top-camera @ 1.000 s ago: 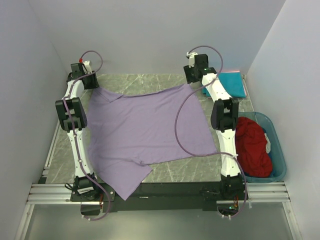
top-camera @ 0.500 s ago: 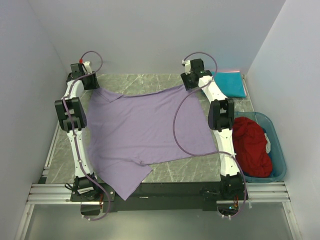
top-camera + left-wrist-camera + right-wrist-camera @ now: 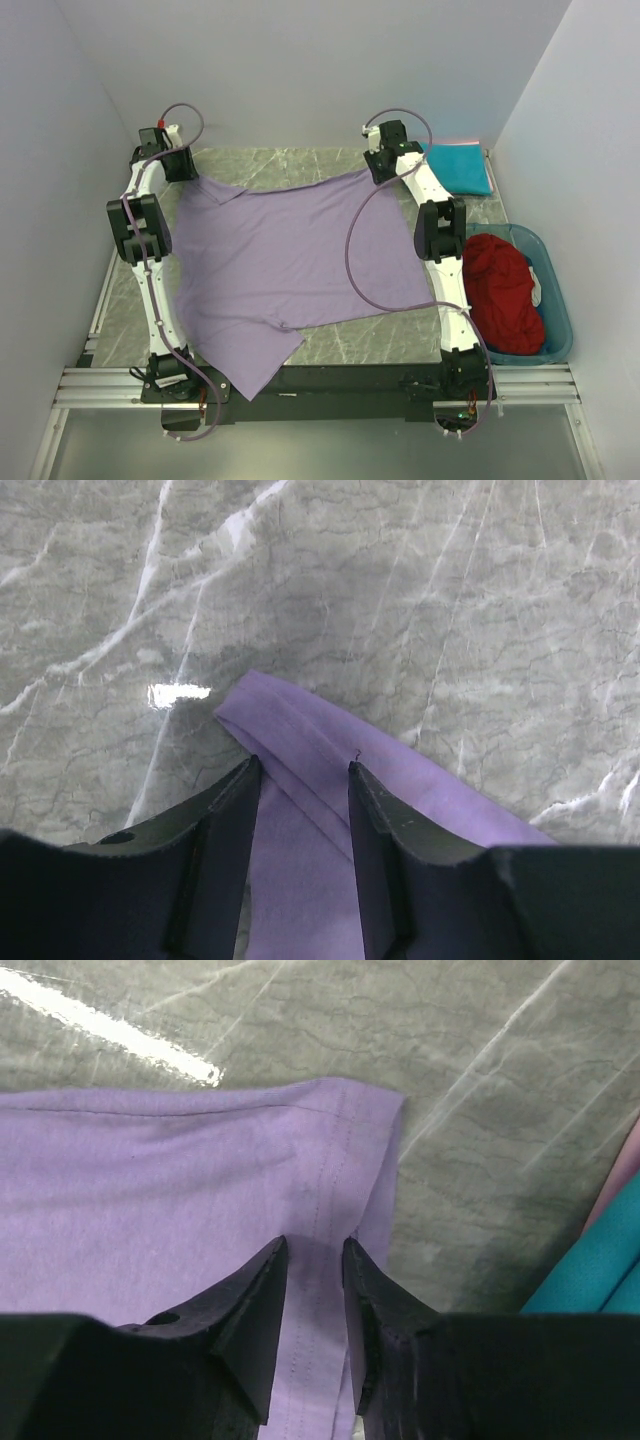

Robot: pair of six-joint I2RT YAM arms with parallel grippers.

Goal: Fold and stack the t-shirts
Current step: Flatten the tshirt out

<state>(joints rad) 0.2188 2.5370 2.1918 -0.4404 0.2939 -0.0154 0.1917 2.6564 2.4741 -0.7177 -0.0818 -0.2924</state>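
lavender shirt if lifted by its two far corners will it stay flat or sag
Likely floppy: the lavender shirt lies limp, its near corner draped over the table edge, so it would sag. Probably light: the fabric looks thin. Pushed, it would likely bunch, not slide.

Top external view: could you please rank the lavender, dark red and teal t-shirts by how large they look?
1. lavender t-shirt, spread flat, by far the largest.
2. dark red t-shirt, bunched in the bin.
3. teal t-shirt, folded, looking somewhat smaller.

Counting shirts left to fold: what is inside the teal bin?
A heaped dark red t-shirt nearly fills the bin; a bit of something whitish peeks out beside it.
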